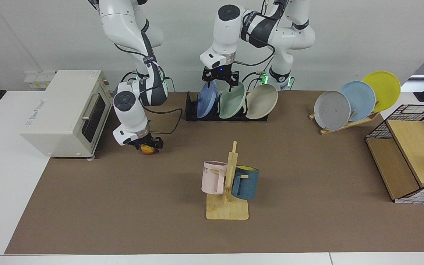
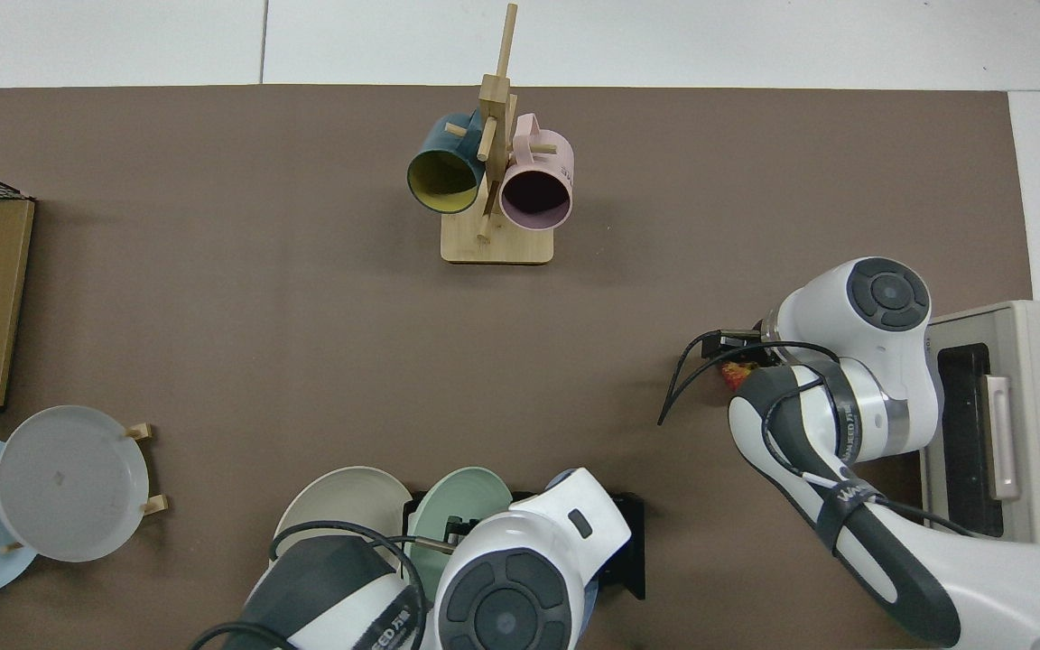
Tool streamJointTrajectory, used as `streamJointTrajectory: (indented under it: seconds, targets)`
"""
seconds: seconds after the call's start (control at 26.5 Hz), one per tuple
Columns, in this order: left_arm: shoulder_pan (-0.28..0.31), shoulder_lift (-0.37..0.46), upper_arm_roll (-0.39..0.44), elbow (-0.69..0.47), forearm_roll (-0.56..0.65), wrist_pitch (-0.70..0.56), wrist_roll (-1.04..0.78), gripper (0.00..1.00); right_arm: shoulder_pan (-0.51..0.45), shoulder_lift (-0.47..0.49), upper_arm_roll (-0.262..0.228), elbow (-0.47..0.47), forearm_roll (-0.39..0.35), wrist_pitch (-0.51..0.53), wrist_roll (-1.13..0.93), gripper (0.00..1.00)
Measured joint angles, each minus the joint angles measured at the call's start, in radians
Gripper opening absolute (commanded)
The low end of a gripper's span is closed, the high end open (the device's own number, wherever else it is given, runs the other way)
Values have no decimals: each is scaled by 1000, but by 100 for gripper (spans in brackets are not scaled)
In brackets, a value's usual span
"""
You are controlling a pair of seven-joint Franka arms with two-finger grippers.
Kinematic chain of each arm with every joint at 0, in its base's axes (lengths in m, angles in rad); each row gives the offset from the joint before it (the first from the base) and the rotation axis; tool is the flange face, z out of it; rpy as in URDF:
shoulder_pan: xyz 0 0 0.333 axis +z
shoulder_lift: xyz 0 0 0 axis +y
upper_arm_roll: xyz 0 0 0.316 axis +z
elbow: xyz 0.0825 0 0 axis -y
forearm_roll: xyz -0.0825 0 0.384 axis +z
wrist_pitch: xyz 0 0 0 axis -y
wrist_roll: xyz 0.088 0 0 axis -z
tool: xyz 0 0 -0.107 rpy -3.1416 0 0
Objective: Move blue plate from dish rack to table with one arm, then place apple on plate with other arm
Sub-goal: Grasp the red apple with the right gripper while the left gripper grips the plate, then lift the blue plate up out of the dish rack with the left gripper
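The blue plate stands on edge in the left slot of the black dish rack, beside a green and a beige plate. My left gripper hangs open just over the blue plate's top rim, between it and the green plate. In the top view the left arm covers the gripper and nearly all of the blue plate. The apple rests on the table in front of the toaster oven. My right gripper is down around it, and only a sliver of the apple shows from above.
A white toaster oven stands close beside the right arm. A wooden mug tree with a pink and a dark blue mug is mid-table. A wooden stand holds grey, sky-blue and yellow plates; a wire-and-wood crate sits beside it.
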Motion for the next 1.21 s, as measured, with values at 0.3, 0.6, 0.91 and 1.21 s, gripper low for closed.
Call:
streamJointTrajectory:
  seconds: [0.3, 0.6, 0.91, 1.21]
  targets:
    - [0, 19, -40, -52, -6, 60, -39, 21, 0, 7, 0, 1, 0, 10, 0, 0]
    - [0, 19, -40, -52, -15, 60, -58, 3, 0, -24, 0, 36, 0, -6, 0, 0]
    - [0, 17, -42, -38, -15, 20, -68, 0, -4, -117, -4, 159, -1, -203, 0, 0]
    - [-1, 3, -45, 32, -15, -103, -93, 0, -3, -164, -4, 251, -1, -316, 0, 0]
